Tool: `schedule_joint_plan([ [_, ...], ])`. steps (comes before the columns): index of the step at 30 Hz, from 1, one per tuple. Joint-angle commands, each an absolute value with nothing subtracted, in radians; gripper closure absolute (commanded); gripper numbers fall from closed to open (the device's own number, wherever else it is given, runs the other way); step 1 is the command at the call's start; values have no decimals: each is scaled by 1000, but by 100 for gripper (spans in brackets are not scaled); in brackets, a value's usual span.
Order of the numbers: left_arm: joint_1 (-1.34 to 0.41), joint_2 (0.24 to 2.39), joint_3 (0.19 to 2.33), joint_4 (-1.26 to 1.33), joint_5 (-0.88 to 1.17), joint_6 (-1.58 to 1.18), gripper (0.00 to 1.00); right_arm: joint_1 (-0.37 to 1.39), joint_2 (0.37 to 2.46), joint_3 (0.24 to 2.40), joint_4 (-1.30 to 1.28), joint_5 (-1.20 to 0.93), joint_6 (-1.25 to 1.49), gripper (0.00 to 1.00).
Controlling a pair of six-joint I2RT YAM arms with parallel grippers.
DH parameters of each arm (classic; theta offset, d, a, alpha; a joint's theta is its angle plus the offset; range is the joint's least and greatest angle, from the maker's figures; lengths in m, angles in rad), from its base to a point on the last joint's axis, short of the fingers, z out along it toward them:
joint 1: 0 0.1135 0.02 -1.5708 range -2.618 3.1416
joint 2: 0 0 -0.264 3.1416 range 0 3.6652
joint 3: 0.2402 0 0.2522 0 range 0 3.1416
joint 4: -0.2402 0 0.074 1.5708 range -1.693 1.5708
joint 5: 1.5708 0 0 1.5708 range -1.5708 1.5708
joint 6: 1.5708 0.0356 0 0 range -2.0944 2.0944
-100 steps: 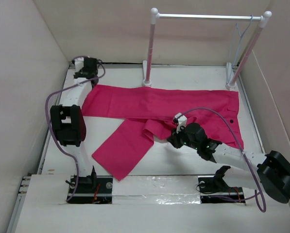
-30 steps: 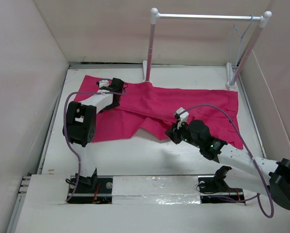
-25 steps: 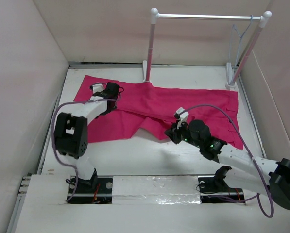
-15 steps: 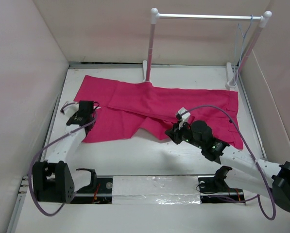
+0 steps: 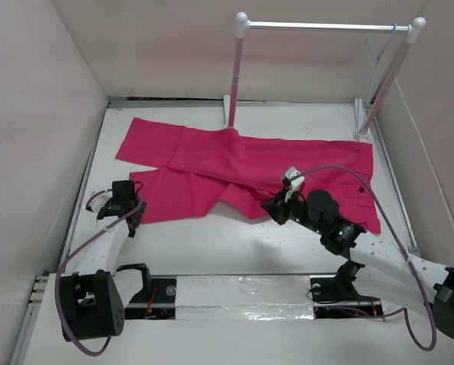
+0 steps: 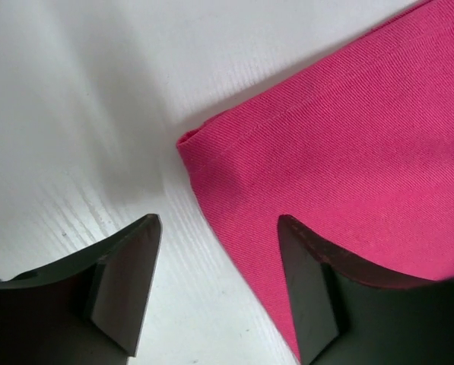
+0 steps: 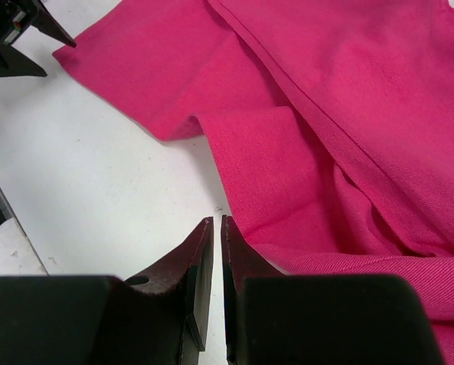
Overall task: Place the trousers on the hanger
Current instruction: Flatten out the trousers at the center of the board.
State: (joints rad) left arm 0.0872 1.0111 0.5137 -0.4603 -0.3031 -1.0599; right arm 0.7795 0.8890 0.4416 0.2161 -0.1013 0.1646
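Top external camera high above the table's (image 5: 211,243) 6 o'clock edge, looking down toward 12 o'clock, left wrist camera tight on the trousers' (image 6: 348,152) 8 o'clock corner, right wrist camera close, facing 9 o'clock, sharing that corner.

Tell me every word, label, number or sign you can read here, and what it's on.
None: no text can be read in any view.
The trousers, hanger, rack and table show no print; the dark button is too small to show any marking.
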Motion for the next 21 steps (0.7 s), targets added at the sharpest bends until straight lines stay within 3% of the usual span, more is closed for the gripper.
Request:
schedule_joint_plan([
  [1,91,1041,489,-420,-327,-1083,41,775,865,433,247,-101,160,85],
  [7,91,1180,489,-339,-273,-1071,67,766,868,433,242,-89,164,85],
  [8,91,1177,483,-324,-281,-1065,75,765,868,433,241,-84,164,85],
  [9,91,1164,482,-299,-297,-1043,95,765,862,431,235,-75,167,85],
  [10,91,1154,492,-295,-305,-1043,100,753,858,430,230,-66,169,86],
  [15,91,1013,735,-405,-363,-913,100,694,831,399,224,27,210,85],
  [17,91,939,836,-440,-423,-847,100,660,825,393,183,89,247,79],
  [19,91,887,986,-501,-475,-749,100,603,818,385,151,127,271,66],
  [21,91,859,1101,-540,-555,-686,100,565,799,358,153,135,297,59],
])
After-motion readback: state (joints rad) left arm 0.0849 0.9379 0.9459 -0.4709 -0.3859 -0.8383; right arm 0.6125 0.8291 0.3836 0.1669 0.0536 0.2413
